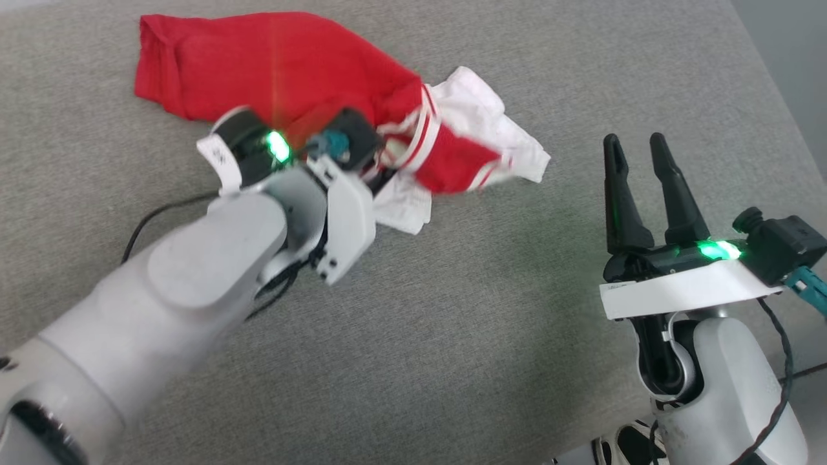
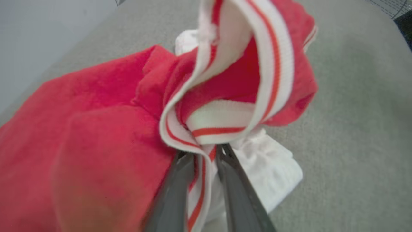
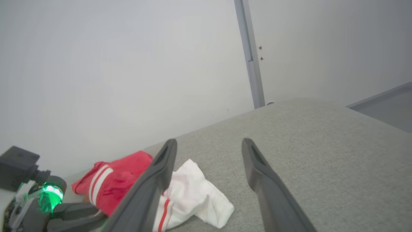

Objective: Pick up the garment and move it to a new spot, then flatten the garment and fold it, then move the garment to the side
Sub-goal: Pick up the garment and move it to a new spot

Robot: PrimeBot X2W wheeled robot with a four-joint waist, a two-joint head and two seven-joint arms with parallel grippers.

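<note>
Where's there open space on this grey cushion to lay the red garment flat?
Widest bare patch: the near middle of the cushion, between the left arm and right arm, nearer than the garment. Also bare: the far right strip past its white end. Crowded: far left, where the bunched garment and left arm sit.

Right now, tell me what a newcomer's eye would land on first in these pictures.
The bright red garment, bunched with its white end panels on the grey fabric surface, lies in the upper middle of the head view. The left claw is pinched on its red-and-white striped band, which loops up before the left wrist camera. The right claw stands open and empty at the lower right, apart from the cloth.
</note>
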